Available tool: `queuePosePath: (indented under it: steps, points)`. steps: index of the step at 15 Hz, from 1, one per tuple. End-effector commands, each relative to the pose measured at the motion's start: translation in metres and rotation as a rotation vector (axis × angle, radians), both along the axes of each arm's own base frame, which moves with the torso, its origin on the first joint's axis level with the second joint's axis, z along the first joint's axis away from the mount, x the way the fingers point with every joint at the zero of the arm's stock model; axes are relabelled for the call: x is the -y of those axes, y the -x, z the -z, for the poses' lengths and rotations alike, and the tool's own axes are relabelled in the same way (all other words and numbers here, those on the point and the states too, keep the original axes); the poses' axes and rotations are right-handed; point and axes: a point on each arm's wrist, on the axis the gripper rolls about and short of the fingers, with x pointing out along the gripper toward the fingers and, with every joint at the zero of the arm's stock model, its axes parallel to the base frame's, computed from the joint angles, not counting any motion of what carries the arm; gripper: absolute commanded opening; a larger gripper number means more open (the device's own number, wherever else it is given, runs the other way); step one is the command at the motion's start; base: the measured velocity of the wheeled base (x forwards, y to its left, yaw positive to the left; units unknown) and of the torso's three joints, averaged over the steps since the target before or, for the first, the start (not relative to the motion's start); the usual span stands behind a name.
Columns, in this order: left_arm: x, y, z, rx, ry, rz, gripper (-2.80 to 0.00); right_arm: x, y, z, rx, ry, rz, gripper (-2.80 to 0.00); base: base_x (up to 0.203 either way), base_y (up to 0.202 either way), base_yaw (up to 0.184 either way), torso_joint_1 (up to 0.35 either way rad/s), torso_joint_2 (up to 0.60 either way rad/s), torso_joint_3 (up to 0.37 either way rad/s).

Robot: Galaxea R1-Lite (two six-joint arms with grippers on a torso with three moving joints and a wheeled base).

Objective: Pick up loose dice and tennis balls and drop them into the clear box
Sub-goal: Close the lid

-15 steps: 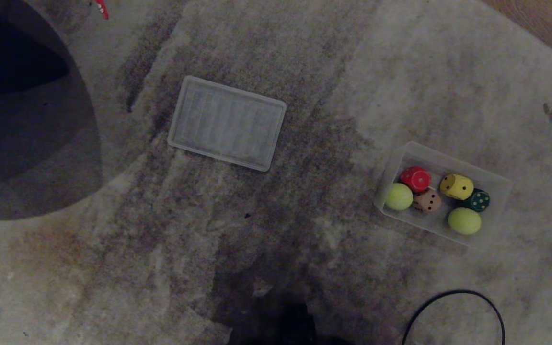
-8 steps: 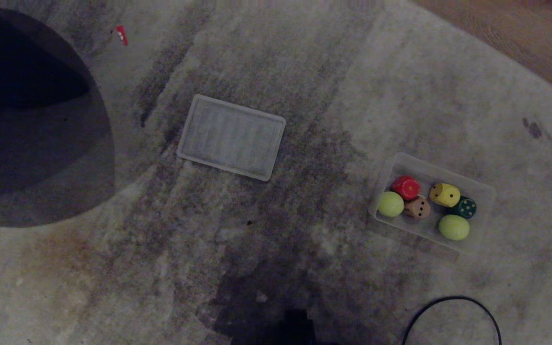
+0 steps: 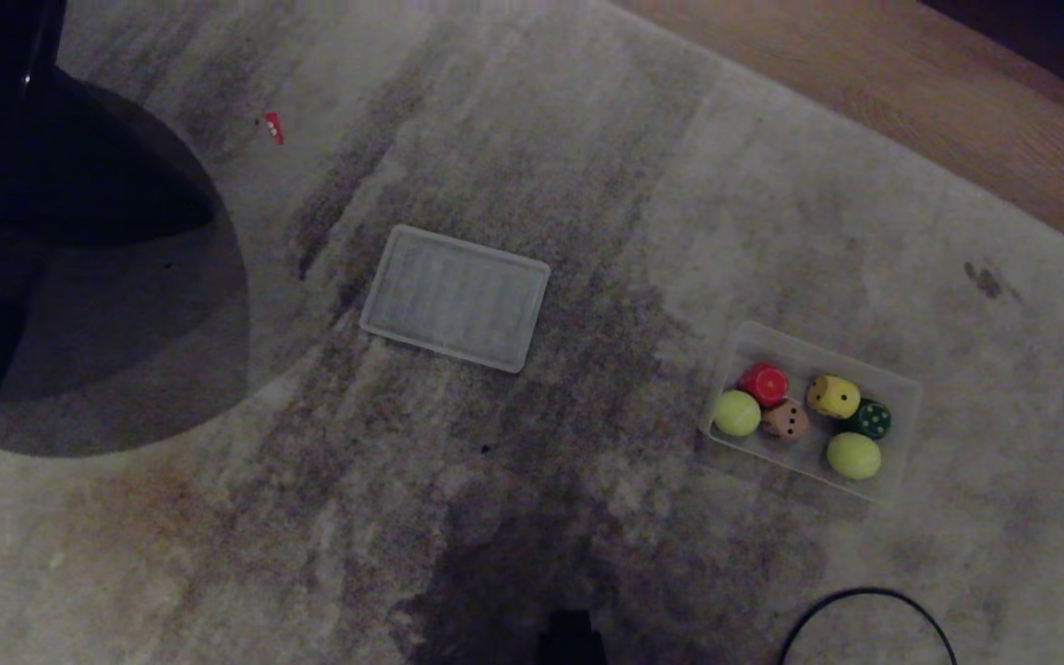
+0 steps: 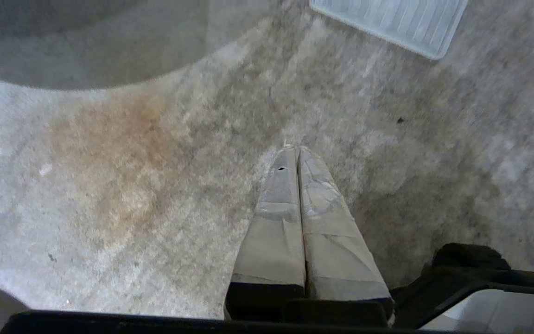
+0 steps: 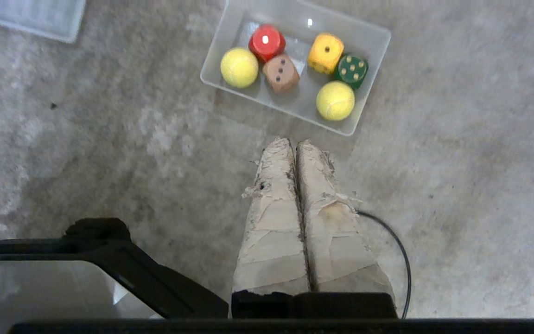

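**All dice and balls in the box, both tools idle**

Pale mottled carpet (image 3: 587, 231) covers the floor. White ribbed panel (image 3: 455, 297) lies flat, well apart from the clear box (image 5: 369, 35). Inside the box: two tennis balls (image 5: 239, 67), then red die (image 5: 266, 41), tan die (image 5: 281, 73), yellow die (image 5: 326, 52), dark green die (image 5: 351, 69), packed close together. Left tool (image 4: 296, 150) hangs over bare carpet, fingers pressed together, empty. Right tool (image 5: 294, 144) sits near the box, fingers together, empty. Thin black cable (image 5: 399, 260) loops beside it.
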Motion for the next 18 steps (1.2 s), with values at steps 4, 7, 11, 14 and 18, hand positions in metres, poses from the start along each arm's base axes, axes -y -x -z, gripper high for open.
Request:
queuePosePath:
  steps: [4, 7, 11, 14, 18]
  points:
    - [0.0000, -0.0002, 0.0003, -0.003, 0.001, -0.001, -2.80, 0.0000, -0.0011, 0.0028, -0.013, 0.000, -0.001, -2.80, 0.000, 0.000, 0.000, 0.002, 0.00, 0.204]
    - [0.0000, -0.0002, 0.0003, -0.003, 0.001, -0.001, -2.80, 0.0000, -0.0011, 0.0028, -0.013, 0.000, -0.001, -2.80, 0.000, 0.000, 0.000, 0.002, 0.00, 0.202]
    - [0.0000, -0.0002, 0.0003, -0.003, 0.001, -0.001, -2.80, 0.0000, -0.0011, 0.0028, -0.013, 0.000, -0.001, -2.80, 0.000, 0.000, 0.000, -0.001, 0.00, 0.201]
    - [0.0000, -0.0002, 0.0003, -0.003, 0.002, -0.001, -2.80, 0.0000, -0.0011, 0.0028, -0.013, 0.002, -0.001, -2.80, 0.000, 0.000, 0.000, 0.002, 0.00, 0.207]
    - [0.0000, -0.0002, 0.0003, -0.003, 0.002, -0.001, -2.80, 0.0000, -0.0011, 0.0028, -0.013, 0.002, 0.001, -2.80, 0.000, 0.000, 0.000, 0.004, 0.00, 0.184]
